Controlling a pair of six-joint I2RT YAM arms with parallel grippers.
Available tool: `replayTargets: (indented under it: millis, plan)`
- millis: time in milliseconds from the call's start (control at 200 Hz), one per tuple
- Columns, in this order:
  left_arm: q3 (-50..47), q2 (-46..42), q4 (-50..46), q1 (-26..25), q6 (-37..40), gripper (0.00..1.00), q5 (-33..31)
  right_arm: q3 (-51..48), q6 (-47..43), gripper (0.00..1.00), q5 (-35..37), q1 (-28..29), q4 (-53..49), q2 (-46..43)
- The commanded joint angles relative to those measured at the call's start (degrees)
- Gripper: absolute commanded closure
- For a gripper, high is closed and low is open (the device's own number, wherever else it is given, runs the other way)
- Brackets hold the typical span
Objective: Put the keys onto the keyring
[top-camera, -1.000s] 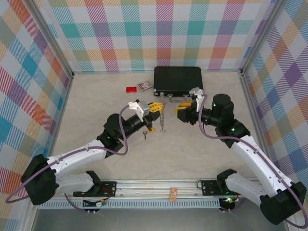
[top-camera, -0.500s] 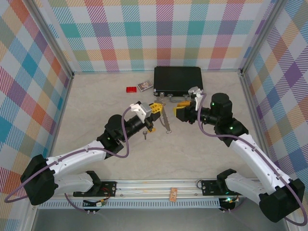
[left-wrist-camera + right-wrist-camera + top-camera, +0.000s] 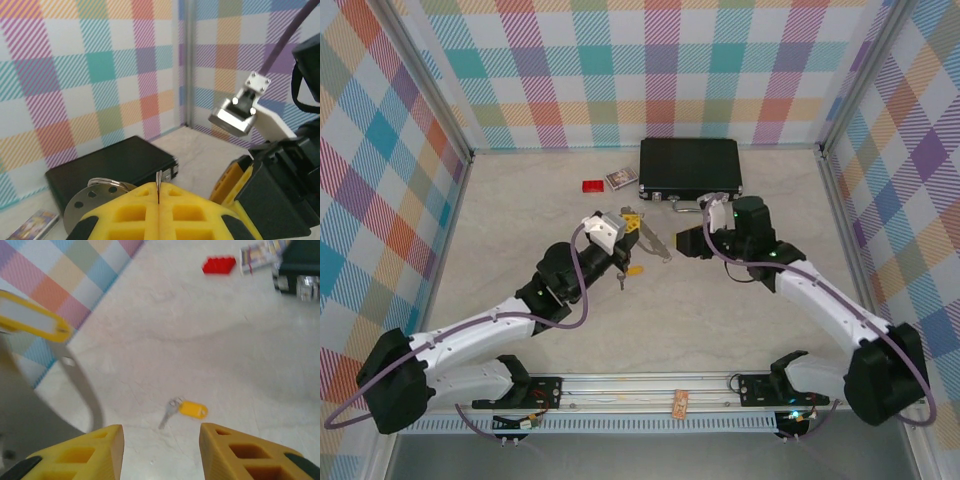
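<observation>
left gripper (image 3: 626, 236) has its fingers pressed together on the keyring (image 3: 656, 243). in my left wrist view a thin metal edge is pinched in the seam between the yellow pads (image 3: 125, 215). the grey loop sticks out from those fingers toward the right gripper (image 3: 682, 242), with a round grey metal plate with holes at its upper end. the right gripper's fingers (image 3: 85, 452) are spread with nothing between them. its tips are just beside the loop's far end, and i cannot tell if they touch. one silver key lies on the table (image 3: 520, 220) just below the left gripper, off the ring, with a yellow tag just beside it. black case (image 3: 690, 165) sits at the back, with a red block (image 3: 592, 186) and a small card (image 3: 620, 179) left of it.
</observation>
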Motion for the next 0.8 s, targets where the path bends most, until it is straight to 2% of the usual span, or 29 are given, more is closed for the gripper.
replayTargets:
  millis: [0, 120, 290, 515, 795]
  plan:
    - [-2.25, -4.16, -0.60, 1.62, -2.30, 1.00, -7.62, -0.58, 1.51, 0.59, 0.84, 1.09, 2.76, 3.95]
    - [-4.86, -7.88, -3.36, 2.99, -3.48, 1.00, -13.67, 1.26, 0.85, 0.60, 1.33, 4.03, 3.64, 10.16]
    - [-9.09, -13.84, -5.55, 4.01, -3.23, 1.00, -17.52, 8.69, -2.35, 0.62, 2.19, 8.36, 0.98, 20.83]
    - [-13.93, -17.39, -4.87, 4.01, -2.12, 0.99, -19.99, 21.29, -6.98, 0.62, 3.12, 12.70, -6.88, 33.29]
    - [-16.91, -21.17, -2.59, 4.08, -0.66, 0.99, -21.92, 34.06, -11.27, 0.62, 4.46, 14.54, -16.51, 45.79]
